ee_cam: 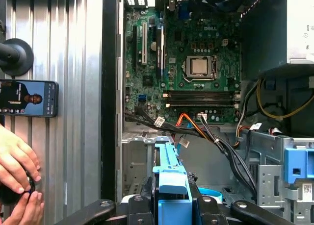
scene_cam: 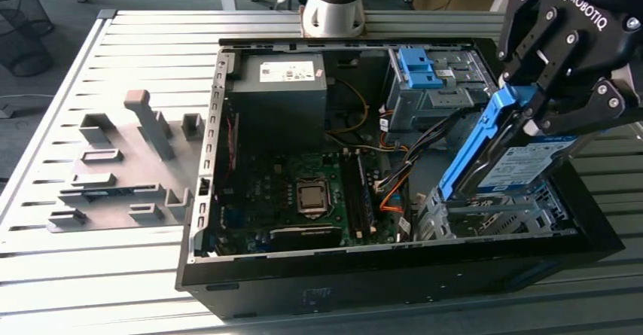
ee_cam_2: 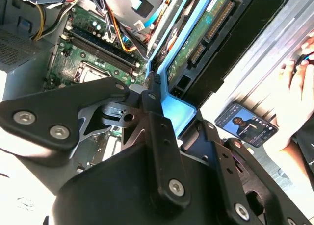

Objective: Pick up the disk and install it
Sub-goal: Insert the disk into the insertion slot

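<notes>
Gripper clamped on the disk, holding it tilted, just above the drive cage.

Disk: glossy paper label, blue plastic rails; table ribbed metal.

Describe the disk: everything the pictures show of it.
The disk is a flat dark metal drive with a white-and-blue label and blue plastic rails along its edges. In the exterior view it is tilted steeply, near upright, gripped at its upper end by the gripper and held over the metal drive cage at the open computer case's near corner on the exterior view's right. In the second wrist view its green circuit board and connectors show.
</notes>
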